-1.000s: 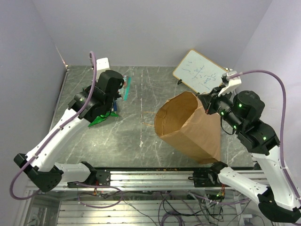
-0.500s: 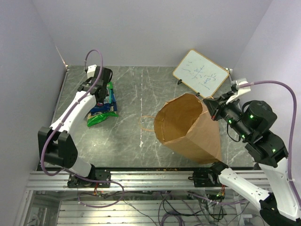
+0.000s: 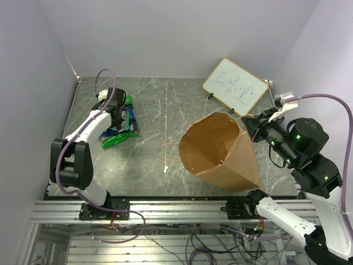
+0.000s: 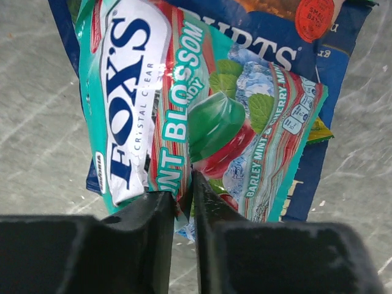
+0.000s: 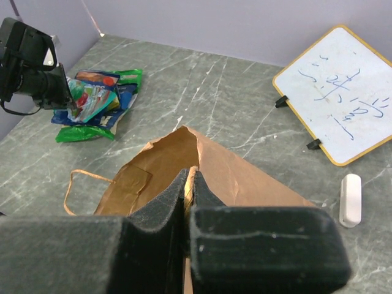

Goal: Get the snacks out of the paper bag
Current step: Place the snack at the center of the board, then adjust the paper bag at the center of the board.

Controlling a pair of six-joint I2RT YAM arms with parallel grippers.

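The brown paper bag stands with its mouth facing up; it also shows in the right wrist view. My right gripper is shut on one of the bag's handles. A bit of pink shows inside the bag. My left gripper is just opening at the lower edge of a teal Fox's candy packet, which hangs over a blue packet. Blue and green snacks lie in a pile at the far left, also visible in the right wrist view.
A white writing board stands at the back right, with a small white eraser near it. One bag handle sticks out in the air left of the bag's mouth. Walls close in on the left and at the back.
My left arm has brought the teal packet down to the snack pile. The right arm shifted a little right and the bag tipped lower.
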